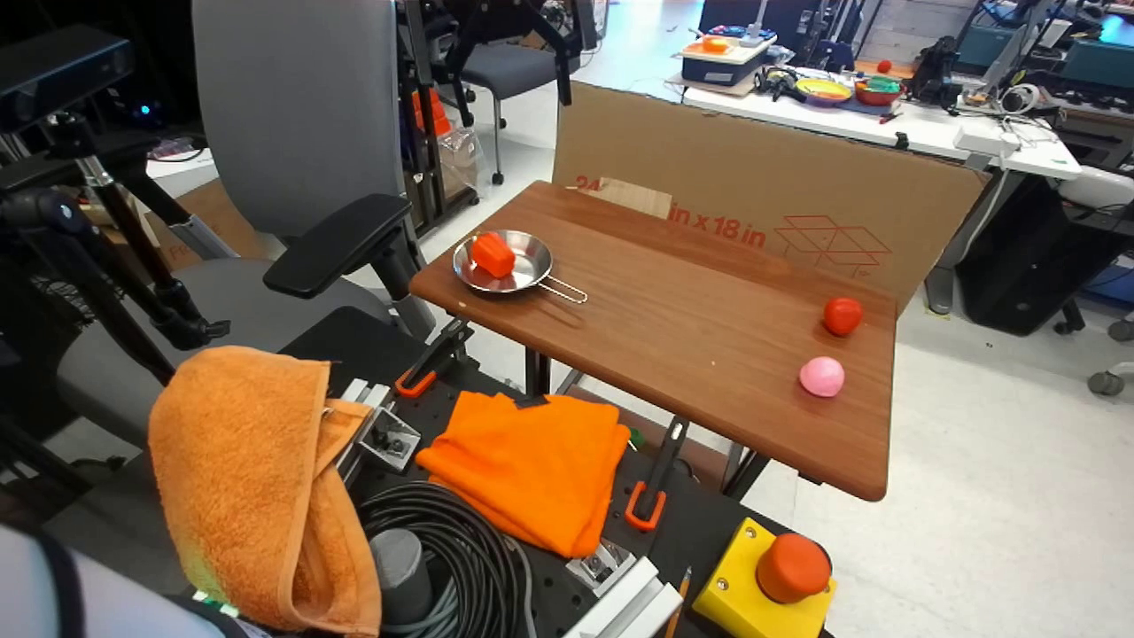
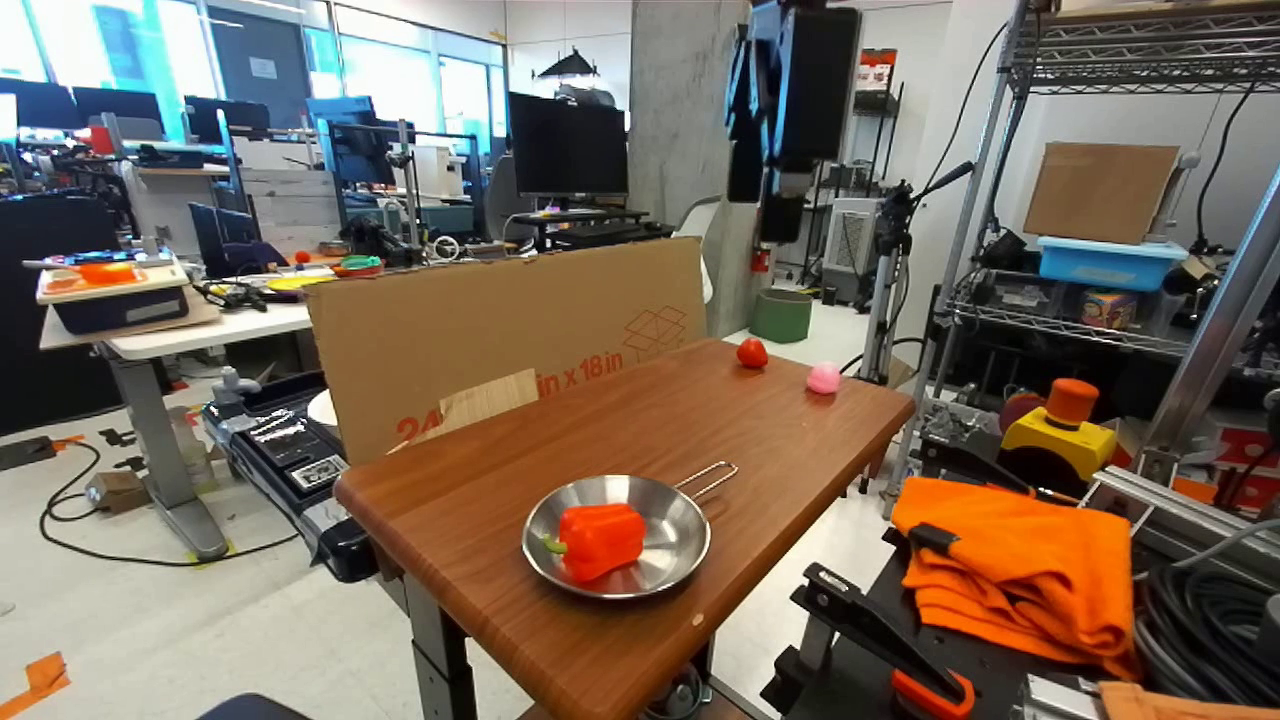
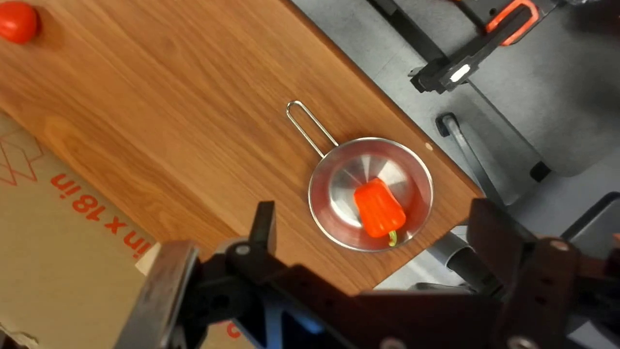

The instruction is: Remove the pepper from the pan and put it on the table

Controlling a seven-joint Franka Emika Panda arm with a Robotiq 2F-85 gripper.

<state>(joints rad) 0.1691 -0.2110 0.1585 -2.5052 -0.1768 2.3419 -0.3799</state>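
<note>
The red-orange pepper (image 1: 493, 254) lies on its side inside the silver pan (image 1: 532, 259), its green stem near the rim. Both show in an exterior view, the pepper (image 2: 602, 541) and the pan (image 2: 675, 530), and in the wrist view, the pepper (image 3: 379, 207) and the pan (image 3: 345, 191). The pan stands near one end of the brown wooden table (image 1: 691, 328), its thin wire handle pointing along the table. My gripper (image 3: 374, 211) is open and empty, fingers wide apart, above the pan. It hangs high in an exterior view (image 2: 768, 190).
A red tomato-like object (image 1: 842, 316) and a pink ball (image 1: 822, 377) lie at the table's far end from the pan. A cardboard wall (image 1: 753, 186) stands along one long edge. Clamps, an orange cloth (image 1: 532, 461) and a yellow box with a red button (image 1: 762, 585) lie beside the table.
</note>
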